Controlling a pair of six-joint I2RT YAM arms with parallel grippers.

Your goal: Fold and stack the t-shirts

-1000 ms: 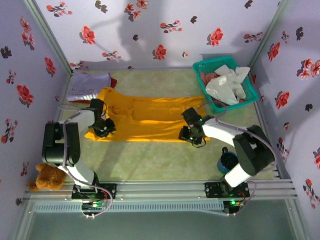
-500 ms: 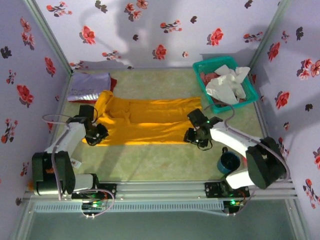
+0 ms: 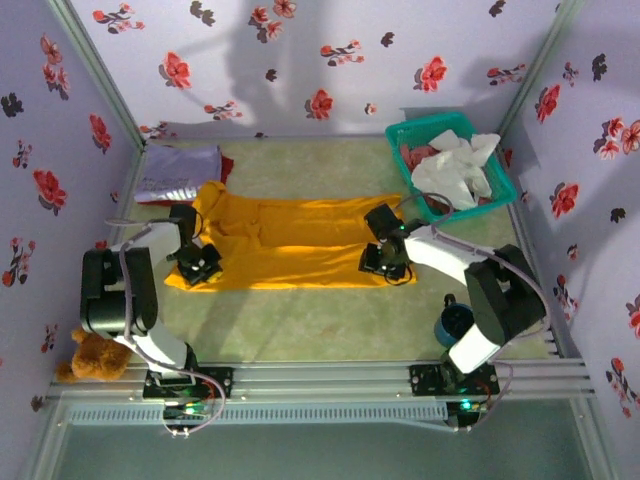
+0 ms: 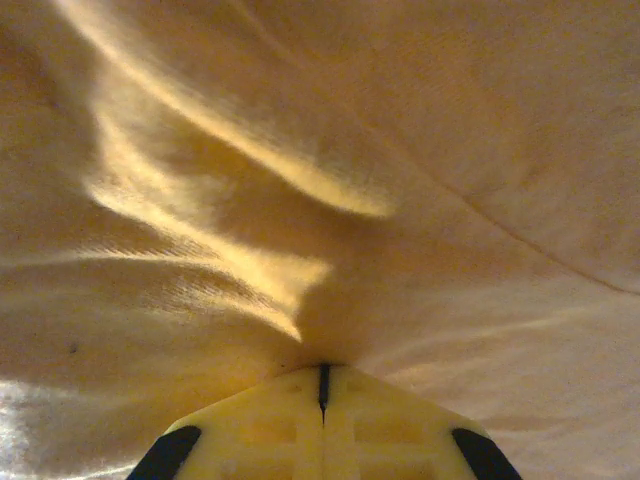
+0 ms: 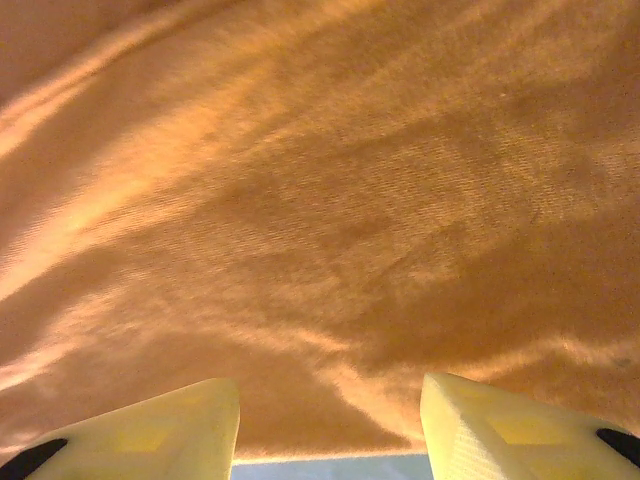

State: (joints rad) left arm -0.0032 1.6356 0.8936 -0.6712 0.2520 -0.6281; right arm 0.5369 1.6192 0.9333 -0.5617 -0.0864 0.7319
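Green table [image 3: 300, 320], flowered walls all round. Mid-table, the orange t-shirt [image 3: 300, 240] stretches left to right. Left pincer [image 3: 203, 263] is clenched on its left edge, cloth puckering at the tips; right pincer [image 3: 386, 262] gapes over its right end. Far-left corner: the lavender t-shirt [image 3: 180, 165].

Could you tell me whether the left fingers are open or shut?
Shut: the left fingers meet along a thin seam, orange t-shirt puckering at their tips.

The spread shirt [image 3: 290, 240] lies across the middle of the table [image 3: 300, 320]. Behind its left end sits a folded shirt [image 3: 180, 165]; behind its right end a basket [image 3: 425, 122] holds crumpled shirts [image 3: 455, 170]. A cup [image 3: 455, 324] stands before its right end, a teddy bear [image 3: 95, 355] before its left end.
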